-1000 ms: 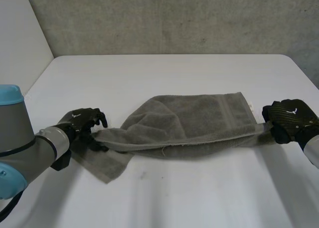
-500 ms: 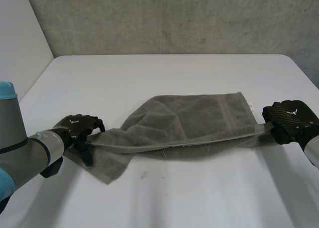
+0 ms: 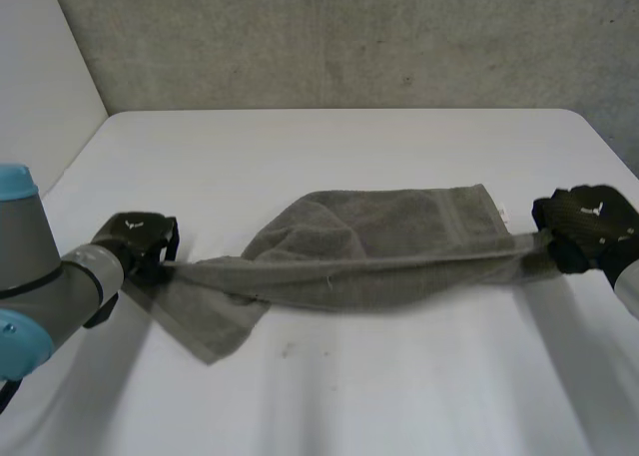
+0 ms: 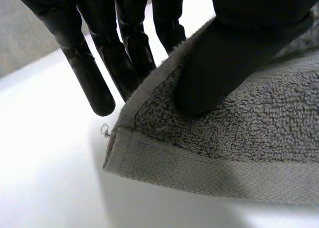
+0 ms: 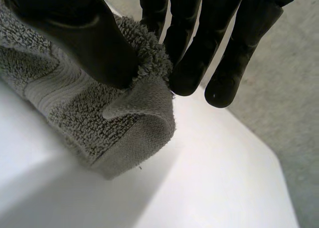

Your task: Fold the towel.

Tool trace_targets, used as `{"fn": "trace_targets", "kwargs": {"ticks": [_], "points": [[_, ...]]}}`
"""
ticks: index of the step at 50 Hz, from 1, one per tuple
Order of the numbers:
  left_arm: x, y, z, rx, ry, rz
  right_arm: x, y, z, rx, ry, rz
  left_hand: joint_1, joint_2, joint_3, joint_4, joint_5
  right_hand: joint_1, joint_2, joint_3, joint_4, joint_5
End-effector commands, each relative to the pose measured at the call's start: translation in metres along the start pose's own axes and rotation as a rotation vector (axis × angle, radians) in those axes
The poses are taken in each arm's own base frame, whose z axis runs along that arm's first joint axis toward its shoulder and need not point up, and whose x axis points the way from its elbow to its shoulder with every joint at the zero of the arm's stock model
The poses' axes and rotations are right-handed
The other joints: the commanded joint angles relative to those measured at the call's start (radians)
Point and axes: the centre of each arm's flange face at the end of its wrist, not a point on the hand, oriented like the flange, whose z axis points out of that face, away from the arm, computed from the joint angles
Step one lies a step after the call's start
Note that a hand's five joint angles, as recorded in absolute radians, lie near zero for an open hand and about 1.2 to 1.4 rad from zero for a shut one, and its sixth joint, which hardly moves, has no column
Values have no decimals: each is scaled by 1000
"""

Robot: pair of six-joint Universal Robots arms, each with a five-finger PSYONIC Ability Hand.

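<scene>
A white table [image 3: 349,396] holds a grey terry towel [image 3: 379,246], pulled taut in a long band across the middle, one flap lying flat toward the far side. The left hand [image 3: 135,238] pinches one end corner between thumb and fingers; the right hand [image 3: 589,222] pinches the opposite bunched corner.

left hand [image 3: 135,238]: moves further left
right hand [image 3: 589,222]: edges right
towel [image 3: 379,241]: near edge pulls taut, straighter between the hands

place: robot lab | white table [image 3: 329,396] | bare concrete wall [image 3: 349,37] behind
</scene>
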Motion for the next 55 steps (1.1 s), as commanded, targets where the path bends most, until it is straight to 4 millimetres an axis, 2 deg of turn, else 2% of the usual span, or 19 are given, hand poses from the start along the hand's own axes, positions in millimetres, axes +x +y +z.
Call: {"fn": "trace_targets", "kwargs": {"ticks": [1, 4, 5, 6, 7, 9, 16, 21, 24, 26, 28, 29, 30, 31, 36, 41, 46, 53, 55], "points": [[-16, -78, 22, 255, -60, 75, 36, -44, 33, 152, 95, -82, 229, 206, 209, 208, 222, 60, 61, 62, 54, 62], [-23, -111, 24, 357, -94, 82, 49, -91, 58, 316, 155, -147, 229, 206, 209, 208, 222, 60, 61, 62, 54, 62], [-30, -146, 21, 466, -147, 71, 49, -91, 58, 316, 155, -147, 229, 206, 209, 208, 222, 60, 61, 62, 54, 62], [-39, -181, 14, 577, -206, 36, 51, -122, 66, 420, 185, -173, 229, 206, 209, 208, 222, 60, 61, 62, 54, 62], [-39, -181, 14, 579, -207, 35, 56, -153, 70, 531, 229, -196, 229, 206, 209, 208, 222, 60, 61, 62, 54, 62], [-60, -243, -11, 803, -299, -67, 68, -180, 73, 636, 284, -210, 229, 206, 209, 208, 222, 60, 61, 62, 54, 62], [-74, -297, -50, 1045, -313, -178, 104, -248, 62, 985, 388, -137, 229, 206, 209, 208, 222, 60, 61, 62, 54, 62], [-67, -275, -37, 943, -287, -194, 98, -239, 65, 962, 301, -24, 229, 206, 209, 208, 222, 60, 61, 62, 54, 62], [-57, -238, -21, 784, -258, -206, 91, -223, 70, 881, 266, 3, 229, 206, 209, 208, 222, 60, 61, 62, 54, 62], [-52, -214, -12, 698, -245, -207, 72, -185, 79, 685, 168, 60, 229, 206, 209, 208, 222, 60, 61, 62, 54, 62], [-42, -159, 2, 521, -226, -214, 59, -164, 82, 576, 107, 83, 229, 206, 209, 208, 222, 60, 61, 62, 54, 62], [-42, -159, 2, 520, -226, -215, 44, -140, 83, 469, 41, 91, 229, 206, 209, 208, 222, 60, 61, 62, 54, 62], [-35, -131, 8, 446, -209, -218, 44, -140, 83, 468, 40, 91, 229, 206, 209, 208, 222, 60, 61, 62, 54, 62], [-35, -131, 9, 445, -209, -218, 27, -115, 82, 370, -29, 83, 229, 206, 209, 208, 222, 60, 61, 62, 54, 62], [-2, -34, 14, 228, -108, -211, -19, -50, 66, 155, -191, -24, 229, 206, 209, 208, 222, 60, 61, 62, 54, 62], [17, 8, 5, 146, -40, -186, -48, -3, 50, 20, -264, -139, 229, 206, 209, 208, 222, 60, 61, 62, 54, 62], [15, 19, -6, 108, -47, -124, -40, 7, 42, -38, -228, -143, 229, 206, 209, 208, 222, 60, 61, 62, 54, 62], [-12, -6, -30, 160, -126, -111, -5, -41, 13, -24, -141, -90, 229, 206, 209, 208, 222, 60, 61, 62, 54, 62], [-19, -37, -56, 226, -143, -110, 4, -56, 4, -10, -120, -83, 229, 206, 209, 208, 222, 60, 61, 62, 54, 62]]}}
